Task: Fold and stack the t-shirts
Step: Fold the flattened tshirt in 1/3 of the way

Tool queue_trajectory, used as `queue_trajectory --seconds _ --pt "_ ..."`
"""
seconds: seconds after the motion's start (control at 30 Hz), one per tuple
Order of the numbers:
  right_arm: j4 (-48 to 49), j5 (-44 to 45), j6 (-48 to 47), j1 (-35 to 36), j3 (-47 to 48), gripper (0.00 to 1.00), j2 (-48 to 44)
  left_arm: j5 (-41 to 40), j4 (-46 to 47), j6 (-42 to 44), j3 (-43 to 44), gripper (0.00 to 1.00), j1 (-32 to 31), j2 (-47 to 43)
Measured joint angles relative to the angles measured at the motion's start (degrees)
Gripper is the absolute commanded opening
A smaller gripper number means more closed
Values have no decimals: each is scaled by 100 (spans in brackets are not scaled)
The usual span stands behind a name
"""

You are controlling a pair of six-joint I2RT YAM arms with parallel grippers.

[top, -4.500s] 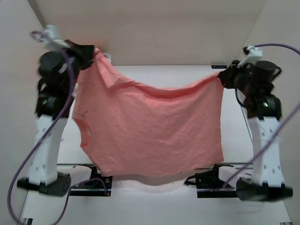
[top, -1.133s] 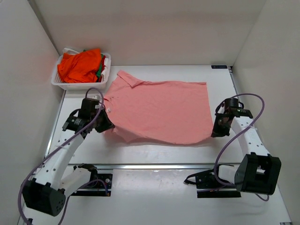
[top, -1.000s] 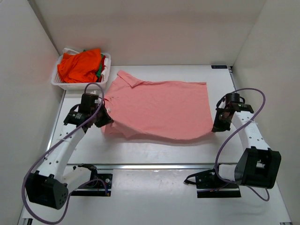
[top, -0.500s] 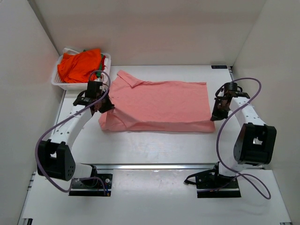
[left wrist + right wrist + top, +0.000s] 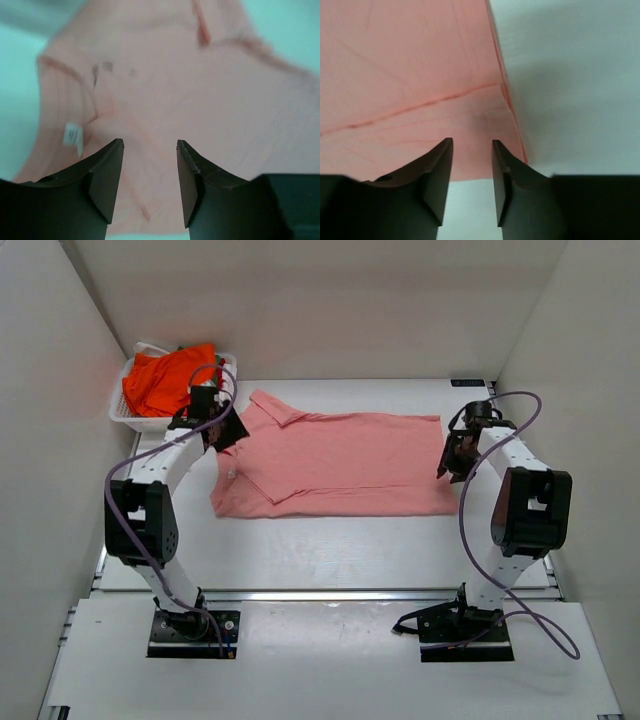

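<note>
White walls box in a white counter (image 5: 330, 550), where the salmon-pink t-shirt (image 5: 340, 465) lies folded over lengthwise, collar toward the far left, its near edge uneven. At the far left corner a slotted basket (image 5: 118, 416) holds the orange t-shirt (image 5: 165, 378). Our worry from here is that a finger could snag the loose top layer as an arm lifts and drag the fold open, and the left end looks rumpled. Our left gripper (image 5: 226, 432) sits over the collar end, jaws moderately apart, holding nothing, with cloth showing through the gap. Our right gripper (image 5: 452, 454) hovers at the shirt's right edge, jaws narrowly parted — empty too, as far as we can tell.
</note>
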Motion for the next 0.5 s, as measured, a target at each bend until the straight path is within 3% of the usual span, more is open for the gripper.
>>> queue_trajectory --seconds 0.1,0.2,0.37,0.5 --pt "122 197 140 31 378 44 76 -50 76 -72 922 61 118 520" --pt "302 289 282 17 1082 44 275 -116 79 -72 2243 52 118 1134" --pt "645 299 404 -15 2396 42 1038 -136 -35 -63 4623 46 70 2496" --pt "758 260 422 -2 2898 42 1585 -136 -234 -76 5770 43 48 3512"
